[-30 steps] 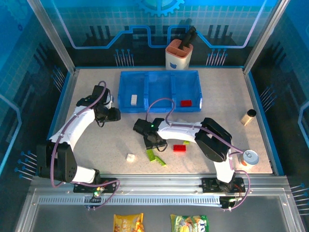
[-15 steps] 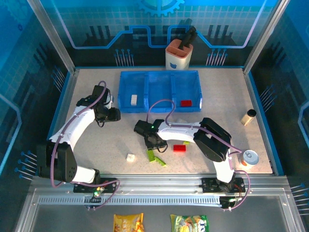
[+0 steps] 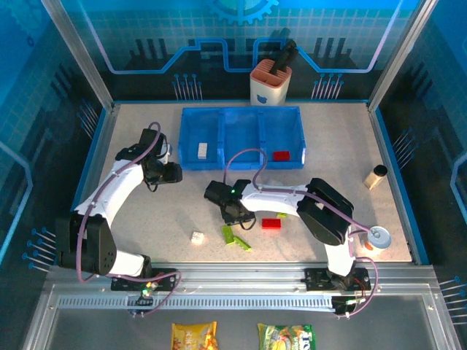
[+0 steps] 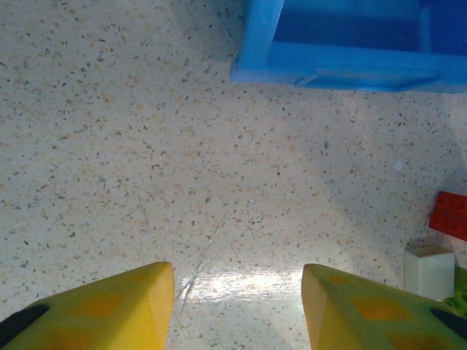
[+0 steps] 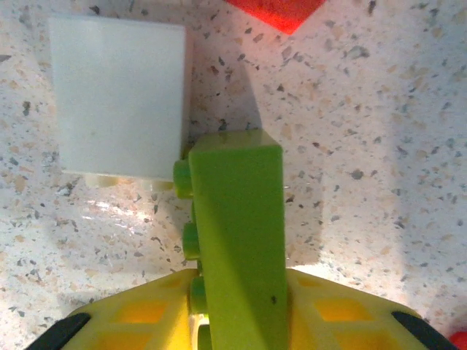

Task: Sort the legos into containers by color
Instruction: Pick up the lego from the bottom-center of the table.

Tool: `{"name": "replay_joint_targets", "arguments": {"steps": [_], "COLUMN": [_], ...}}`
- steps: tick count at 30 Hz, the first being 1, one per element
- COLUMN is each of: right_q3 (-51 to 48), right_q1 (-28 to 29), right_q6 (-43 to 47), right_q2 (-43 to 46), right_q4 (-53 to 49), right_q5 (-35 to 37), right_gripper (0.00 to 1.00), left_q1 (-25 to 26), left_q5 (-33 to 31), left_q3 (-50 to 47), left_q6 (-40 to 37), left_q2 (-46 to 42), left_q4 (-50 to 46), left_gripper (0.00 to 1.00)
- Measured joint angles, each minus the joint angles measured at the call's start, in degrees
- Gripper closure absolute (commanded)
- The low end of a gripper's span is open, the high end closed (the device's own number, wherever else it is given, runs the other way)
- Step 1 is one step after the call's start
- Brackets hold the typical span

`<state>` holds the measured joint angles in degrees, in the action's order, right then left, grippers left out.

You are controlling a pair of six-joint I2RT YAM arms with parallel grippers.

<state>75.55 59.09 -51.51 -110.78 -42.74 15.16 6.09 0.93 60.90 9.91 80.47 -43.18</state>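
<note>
i am at the pick step of sorting: my right gripper (image 5: 237, 310) has its yellow fingers (image 5: 139, 310) clamped on either side of a green lego (image 5: 237, 219), which stands on edge between them with its studs facing the white lego (image 5: 117, 102) just beside it. a corner of a red lego (image 5: 273, 11) lies a little further off. whether the green lego has left the table (image 5: 379, 146) i cannot tell; its shadow falls close under it.

next i judge i must lift straight up so i do not drag the white lego along, then carry the green lego up the table to the tray (image 3: 241, 165). its left compartment holds a white piece (image 3: 202, 150) and its right one a red piece (image 3: 281, 155), so the middle compartment (image 3: 242, 127) looks like the place for green.

my right arm reaches across to the table's middle, wrist pitched down, well short of the tray. my left gripper (image 4: 237, 306) hovers beside the tray's near left corner, fingers spread with nothing but bare table between them, its arm bent at the elbow and idle.
</note>
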Motion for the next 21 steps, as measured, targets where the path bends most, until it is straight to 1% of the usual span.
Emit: {"name": "replay_joint_targets", "arguments": {"steps": [5, 8, 15, 21], "right_q3": [-0.04, -0.04, -0.02, 1.64], "right_q1": [-0.52, -0.94, -2.56, -5.77], "right_q6": [0.50, 0.96, 2.47, 5.09], "right_q2": [1.55, 2.40, 4.59, 6.12], "right_q4": [-0.35, -0.72, -1.95, -3.54], "right_q5": [0.72, 0.92, 1.16, 1.36], "right_gripper": [0.71, 0.72, 0.73, 0.73], "left_q1": [0.00, 0.00, 0.00, 0.00], "left_q5": [0.00, 0.00, 0.00, 0.00], "left_q3": [0.00, 0.00, 0.00, 0.00], "left_q6": [0.00, 0.00, 0.00, -0.02], "left_q2": [0.00, 0.00, 0.00, 0.00], "left_q4": [0.00, 0.00, 0.00, 0.00], "left_gripper": [0.50, 0.50, 0.50, 0.50]}}
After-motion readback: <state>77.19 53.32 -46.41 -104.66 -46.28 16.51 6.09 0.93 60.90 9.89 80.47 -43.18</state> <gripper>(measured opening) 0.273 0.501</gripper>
